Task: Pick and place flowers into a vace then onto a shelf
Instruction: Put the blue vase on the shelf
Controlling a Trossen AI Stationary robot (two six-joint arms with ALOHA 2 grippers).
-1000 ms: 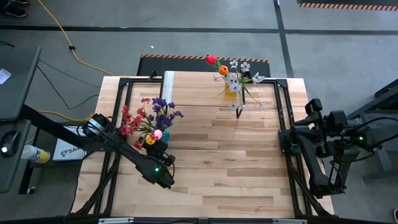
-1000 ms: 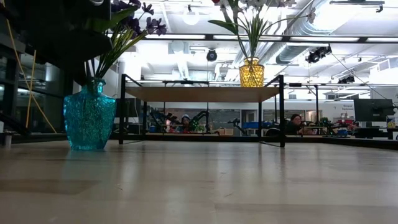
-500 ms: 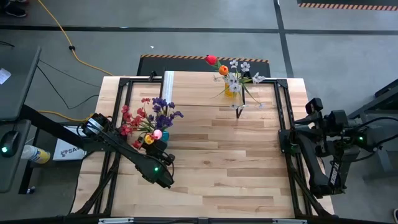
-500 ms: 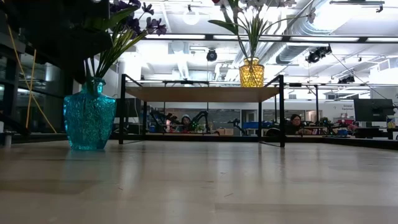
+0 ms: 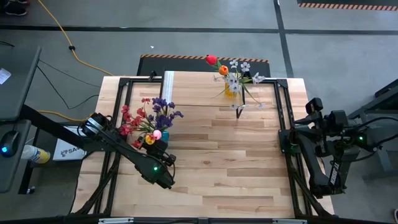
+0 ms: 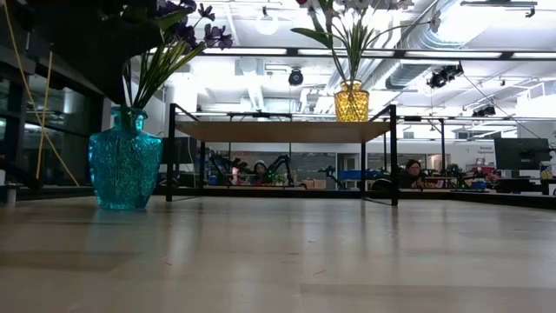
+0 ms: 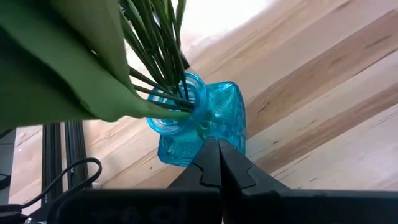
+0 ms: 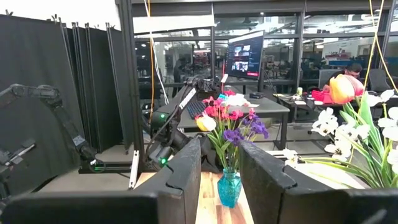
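- While your left gripper (image 7: 218,155) hangs pinched together just above the blue vase (image 7: 202,124), the flowers (image 5: 152,115) stand inside it.
- Left gripper has risen slightly since a second ago; right gripper (image 8: 221,165) waits, parted.

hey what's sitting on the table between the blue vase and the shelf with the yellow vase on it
Nothing: the high view shows only bare tabletop between the blue vase and the shelf holding the yellow vase.

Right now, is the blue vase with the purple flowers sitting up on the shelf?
No, the blue vase stands on the tabletop; only the yellow vase sits on the shelf.
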